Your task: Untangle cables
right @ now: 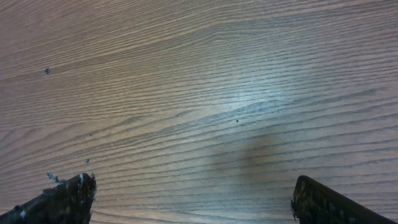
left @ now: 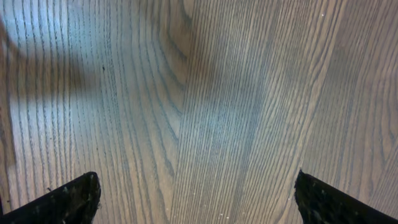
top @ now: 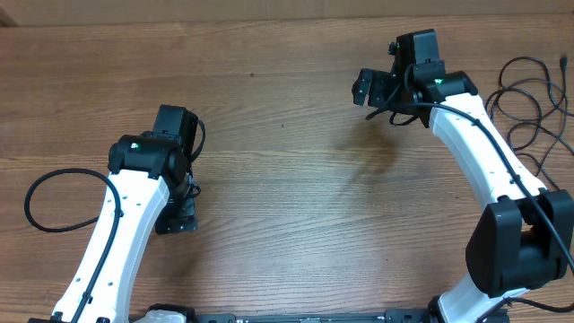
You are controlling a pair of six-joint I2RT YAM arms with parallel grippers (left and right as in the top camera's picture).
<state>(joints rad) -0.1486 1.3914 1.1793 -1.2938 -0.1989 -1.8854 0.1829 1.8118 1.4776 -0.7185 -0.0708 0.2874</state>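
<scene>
several thin black cables loop across grained wooden table

Even light, soft shadows, faint glare

No text, label, brand, number or sign can be read in any view; nothing printed shows.

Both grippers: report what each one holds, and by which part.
Nothing is held. The left gripper and right gripper stand open over the brown wooden table; the thin black cables lie apart at its right side.
</scene>
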